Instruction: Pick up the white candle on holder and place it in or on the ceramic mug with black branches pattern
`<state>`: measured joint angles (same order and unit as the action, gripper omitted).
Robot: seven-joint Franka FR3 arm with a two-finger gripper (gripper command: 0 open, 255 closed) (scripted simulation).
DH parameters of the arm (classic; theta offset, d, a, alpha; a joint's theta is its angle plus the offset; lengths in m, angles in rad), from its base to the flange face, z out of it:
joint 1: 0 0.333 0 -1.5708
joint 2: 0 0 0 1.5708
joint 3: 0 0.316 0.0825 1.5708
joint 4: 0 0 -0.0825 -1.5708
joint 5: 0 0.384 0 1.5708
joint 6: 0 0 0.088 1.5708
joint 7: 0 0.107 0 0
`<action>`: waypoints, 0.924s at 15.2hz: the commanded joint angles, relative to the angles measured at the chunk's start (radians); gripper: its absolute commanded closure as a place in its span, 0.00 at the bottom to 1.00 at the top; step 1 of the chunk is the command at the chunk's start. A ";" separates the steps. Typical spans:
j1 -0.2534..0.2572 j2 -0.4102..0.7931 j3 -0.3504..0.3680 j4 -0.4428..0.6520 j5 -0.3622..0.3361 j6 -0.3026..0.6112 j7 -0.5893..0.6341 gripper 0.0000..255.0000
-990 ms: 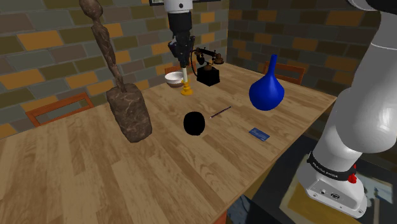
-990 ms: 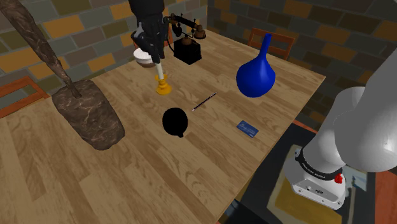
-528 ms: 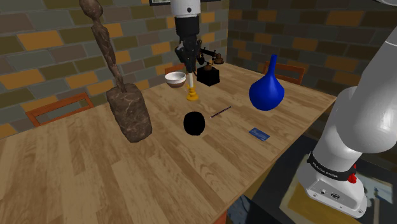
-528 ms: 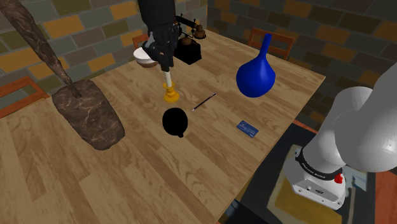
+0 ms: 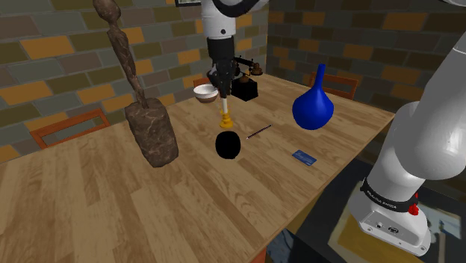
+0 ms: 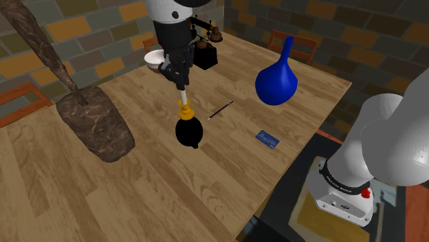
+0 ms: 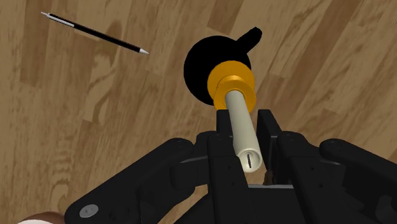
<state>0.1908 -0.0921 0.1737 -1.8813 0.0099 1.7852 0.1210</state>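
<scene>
Arm reaching far out, gripper pointing down with a load.

The white arm [image 5: 437, 127] rises from its base [image 5: 392, 220] at the shoulder view's lower right, runs up past that view's top edge and comes down again at the far end. There the white wrist link [image 5: 222, 19] stands nearly upright. Below it the black gripper [image 5: 222, 90] points straight down, raised in the air. In the wrist view its two fingers [image 7: 222, 133] stand close together, pressed against either side of the upper end of the pale candle [image 7: 243, 127], which hangs down from the fingertips.
</scene>
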 commanded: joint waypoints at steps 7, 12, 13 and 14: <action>0.001 0.006 0.002 -0.102 0.000 0.108 0.002 1.00; 0.001 0.014 0.002 -0.142 -0.002 0.156 0.003 1.00; 0.001 0.014 0.002 -0.142 -0.002 0.156 0.003 1.00; 0.001 0.014 0.002 -0.142 -0.002 0.156 0.003 1.00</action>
<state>0.1924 -0.0770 0.1762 -2.0211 0.0080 1.9400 0.1244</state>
